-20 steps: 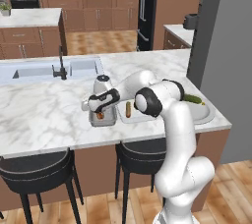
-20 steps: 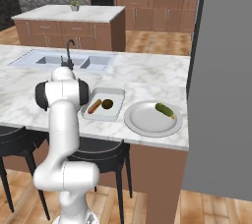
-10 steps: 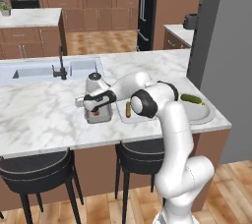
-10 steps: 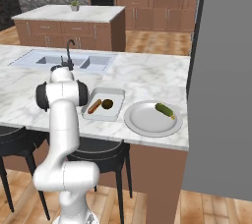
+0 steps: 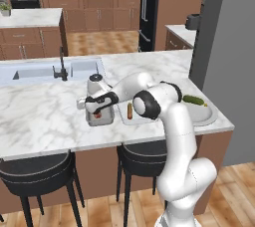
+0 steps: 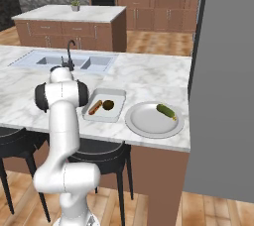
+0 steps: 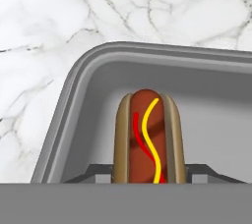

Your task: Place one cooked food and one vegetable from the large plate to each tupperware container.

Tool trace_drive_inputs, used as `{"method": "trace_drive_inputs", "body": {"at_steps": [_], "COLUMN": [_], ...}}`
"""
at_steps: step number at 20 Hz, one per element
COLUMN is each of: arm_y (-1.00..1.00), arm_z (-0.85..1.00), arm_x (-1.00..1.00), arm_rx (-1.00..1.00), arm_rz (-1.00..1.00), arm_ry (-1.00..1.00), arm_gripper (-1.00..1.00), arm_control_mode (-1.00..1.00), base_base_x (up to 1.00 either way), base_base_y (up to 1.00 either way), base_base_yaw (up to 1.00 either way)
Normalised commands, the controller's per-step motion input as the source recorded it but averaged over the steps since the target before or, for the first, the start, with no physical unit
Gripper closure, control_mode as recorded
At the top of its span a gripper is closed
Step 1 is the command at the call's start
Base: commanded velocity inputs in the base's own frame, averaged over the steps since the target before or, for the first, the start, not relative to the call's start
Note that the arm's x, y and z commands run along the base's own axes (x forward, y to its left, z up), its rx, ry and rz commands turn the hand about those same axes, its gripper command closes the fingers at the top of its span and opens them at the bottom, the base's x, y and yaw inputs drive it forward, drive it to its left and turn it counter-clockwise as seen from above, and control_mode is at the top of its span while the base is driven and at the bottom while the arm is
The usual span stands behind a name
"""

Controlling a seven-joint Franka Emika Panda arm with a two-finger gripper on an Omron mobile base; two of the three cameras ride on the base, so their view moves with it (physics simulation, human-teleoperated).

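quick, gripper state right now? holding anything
Gripper: closed on the hot dog, inside the small dark grey tray.

Smooth matt grey plastic on the small tray (image 7: pixel 74 100), rim rounded, no gloss. Glossy brown sausage with red and yellow sauce lines on the hot dog (image 7: pixel 147 137), in a duller tan bun. White marble with grey veining, polished, across the counter (image 5: pixel 40 116). Pale, smooth, faintly shiny finish on the large plate (image 6: pixel 149 123); lighter matt grey on the larger tray (image 6: pixel 110 92). Glossy white shell with dark joints on the arm (image 5: pixel 174 136). Black padded stools (image 5: pixel 35 173); warm brown wood on the floor (image 5: pixel 114 206).
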Motion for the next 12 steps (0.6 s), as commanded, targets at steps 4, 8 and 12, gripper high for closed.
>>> {"method": "trace_drive_inputs", "body": {"at_steps": [4, 8, 12], "arm_y": [-0.19, -0.12, -0.01], "arm_z": [0.13, -0.2, -0.63], "arm_x": [0.01, -0.42, -0.62], "arm_rx": [0.0, 0.01, 0.08], "arm_rz": [0.0, 0.0, 0.0], "arm_ry": [-0.16, -0.19, 0.07], "arm_gripper": [1.0, 1.0, 1.0], "arm_control_mode": [-1.0, -1.0, -1.0], "base_base_x": [0.0, 0.0, 0.0], "base_base_y": [0.0, 0.0, 0.0], "base_base_yaw": [0.0, 0.0, 0.0]}}
